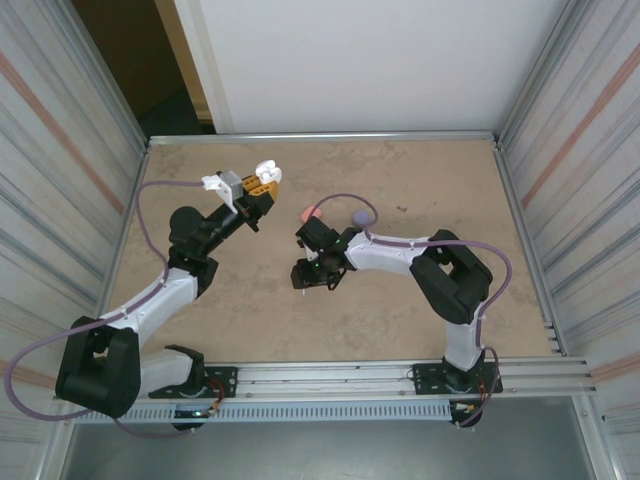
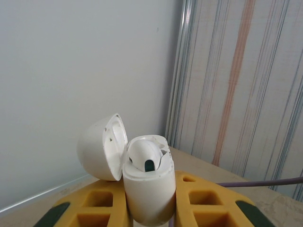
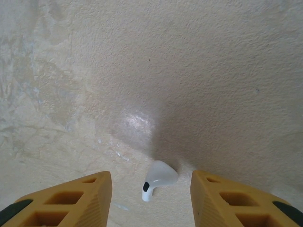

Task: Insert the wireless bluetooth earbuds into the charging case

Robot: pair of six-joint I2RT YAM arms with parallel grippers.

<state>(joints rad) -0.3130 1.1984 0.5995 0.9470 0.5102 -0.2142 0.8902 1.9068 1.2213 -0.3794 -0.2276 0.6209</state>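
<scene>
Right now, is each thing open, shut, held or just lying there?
case: lid open, upright, held by left gripper.
earbud in case: sitting inside.
loose earbud: lying on the table, untouched.
left gripper: shut on the case.
right gripper: open, around loose earbud.
pink piece: lying on table.
purple piece: lying on table.

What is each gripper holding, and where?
Left gripper clamps the open white egg-shaped charging case by its lower body; right gripper holds nothing, jaws open around a white stemmed earbud.

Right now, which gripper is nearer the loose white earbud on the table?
Right. The right gripper hangs over the white earbud, jaws open either side of it; the left gripper holds the open case well away.
</scene>
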